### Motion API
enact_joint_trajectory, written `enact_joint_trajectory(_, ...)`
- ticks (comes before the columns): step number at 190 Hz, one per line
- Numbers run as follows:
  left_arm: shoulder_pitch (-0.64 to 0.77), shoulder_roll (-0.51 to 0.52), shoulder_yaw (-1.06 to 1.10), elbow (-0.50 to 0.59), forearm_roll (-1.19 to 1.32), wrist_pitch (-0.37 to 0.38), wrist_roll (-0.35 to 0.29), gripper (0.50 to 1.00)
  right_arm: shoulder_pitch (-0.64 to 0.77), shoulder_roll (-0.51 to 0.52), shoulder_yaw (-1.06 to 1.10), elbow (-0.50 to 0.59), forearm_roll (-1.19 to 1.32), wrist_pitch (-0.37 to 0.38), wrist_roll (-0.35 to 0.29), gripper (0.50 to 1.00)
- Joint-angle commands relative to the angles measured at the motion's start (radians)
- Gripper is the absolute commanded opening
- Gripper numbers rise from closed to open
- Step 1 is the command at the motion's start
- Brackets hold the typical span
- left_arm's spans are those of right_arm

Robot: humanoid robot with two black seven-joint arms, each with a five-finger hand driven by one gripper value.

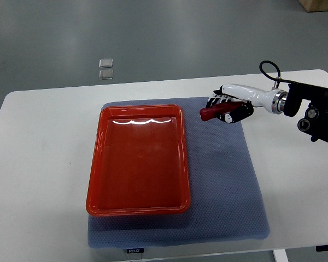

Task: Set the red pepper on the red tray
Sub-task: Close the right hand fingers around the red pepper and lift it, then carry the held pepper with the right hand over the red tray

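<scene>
white table (44, 164), grey floor (153, 33), blue-grey mat (224, 185)

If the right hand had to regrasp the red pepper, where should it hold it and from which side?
Judging from this view, grip the red pepper mid-body, coming from the right as the right hand does now. It is long and lies roughly sideways over the blue mat, its free tip pointing left toward the red tray, so that end stays clear for placing.

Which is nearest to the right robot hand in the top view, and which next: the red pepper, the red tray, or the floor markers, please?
1. Red pepper, held in the right robot hand.
2. Red tray, to its left on the mat.
3. Floor markers, beyond the table's far edge.
</scene>
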Motion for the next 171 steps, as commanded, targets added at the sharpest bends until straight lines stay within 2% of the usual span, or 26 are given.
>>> enact_joint_trajectory(1, 0.0, 0.0, 0.0, 0.0, 0.0, 0.0, 0.0, 1.0, 0.048, 0.0, -0.001, 0.003, 0.009, 0.019, -0.002, 0.5)
enact_joint_trajectory(60, 0.0, 0.0, -0.003, 0.0, 0.0, 0.0, 0.0, 1.0, 0.119, 0.043, -0.01, 0.009, 0.028, 0.055, -0.003, 0.5)
enact_joint_trajectory(93, 0.0, 0.0, -0.001, 0.0, 0.0, 0.0, 0.0, 1.0, 0.239, 0.156, -0.111, -0.006, 0.106, 0.069, -0.003, 0.5)
enact_joint_trajectory(111, 0.0, 0.0, -0.003, 0.0, 0.0, 0.0, 0.0, 1.0, 0.282, 0.239, -0.154, -0.055, 0.118, 0.069, -0.003, 0.5)
enact_joint_trajectory(140, 0.0, 0.0, -0.003, -0.006, 0.0, 0.0, 0.0, 1.0, 0.286, 0.392, -0.208, -0.166, 0.117, 0.062, -0.003, 0.5)
enact_joint_trajectory(171, 0.0, 0.0, -0.005, -0.009, 0.0, 0.0, 0.0, 1.0, 0.259, 0.512, -0.242, -0.256, 0.112, 0.051, -0.003, 0.5)
